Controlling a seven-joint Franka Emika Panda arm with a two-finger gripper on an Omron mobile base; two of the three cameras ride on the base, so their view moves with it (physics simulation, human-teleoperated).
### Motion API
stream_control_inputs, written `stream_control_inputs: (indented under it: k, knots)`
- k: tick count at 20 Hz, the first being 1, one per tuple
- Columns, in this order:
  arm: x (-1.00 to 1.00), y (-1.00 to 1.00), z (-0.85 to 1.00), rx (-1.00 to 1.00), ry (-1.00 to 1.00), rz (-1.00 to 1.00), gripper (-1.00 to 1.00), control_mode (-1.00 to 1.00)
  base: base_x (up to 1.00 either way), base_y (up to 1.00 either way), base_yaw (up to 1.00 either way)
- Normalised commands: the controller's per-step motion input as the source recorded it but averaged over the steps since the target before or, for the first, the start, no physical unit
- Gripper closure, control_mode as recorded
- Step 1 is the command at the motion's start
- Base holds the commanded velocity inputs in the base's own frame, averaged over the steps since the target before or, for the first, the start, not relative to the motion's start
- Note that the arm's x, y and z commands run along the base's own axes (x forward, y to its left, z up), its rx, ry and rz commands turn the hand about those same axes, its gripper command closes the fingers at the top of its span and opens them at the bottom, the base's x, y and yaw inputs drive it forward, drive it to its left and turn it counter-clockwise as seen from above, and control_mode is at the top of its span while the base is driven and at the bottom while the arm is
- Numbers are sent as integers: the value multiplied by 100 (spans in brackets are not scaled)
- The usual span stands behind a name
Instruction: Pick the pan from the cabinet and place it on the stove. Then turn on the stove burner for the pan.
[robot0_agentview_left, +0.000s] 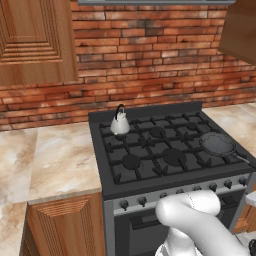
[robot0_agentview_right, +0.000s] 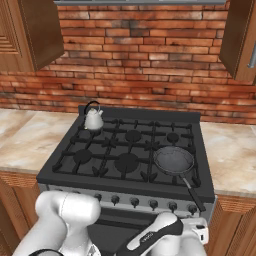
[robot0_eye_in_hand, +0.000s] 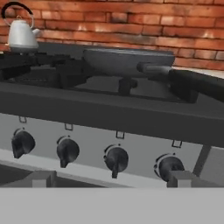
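Arm folded low before stove (robot0_agentview_right: 125, 150), elbow raised at oven front, forearm reaching right along knob row (robot0_eye_in_hand: 92, 155). Gripper (robot0_eye_in_hand: 107, 177) level with knobs, facing control panel just beside them; fingers (robot0_eye_in_hand: 41, 178) spread wide apart, nothing between. Pan (robot0_agentview_right: 173, 160) upright on front right burner grate, handle (robot0_agentview_right: 192, 192) pointing forward past stove edge. Kettle (robot0_agentview_right: 93, 119) on rear left burner, well apart from pan. Wall cabinet (robot0_agentview_right: 240, 40) upper right, against brick wall (robot0_agentview_right: 140, 55).
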Motion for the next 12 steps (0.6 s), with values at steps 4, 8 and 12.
stream_control_inputs:
  k: [4,8,12]
  knots:
    - [3,-33,-19,0,-14,-1,-100,-100,0,0,0]
    - [0,-38,-14,0,-15,-2,-100,-100,0,0,0]
    - [2,-31,-15,0,-12,-3,-100,-100,0,0,0]
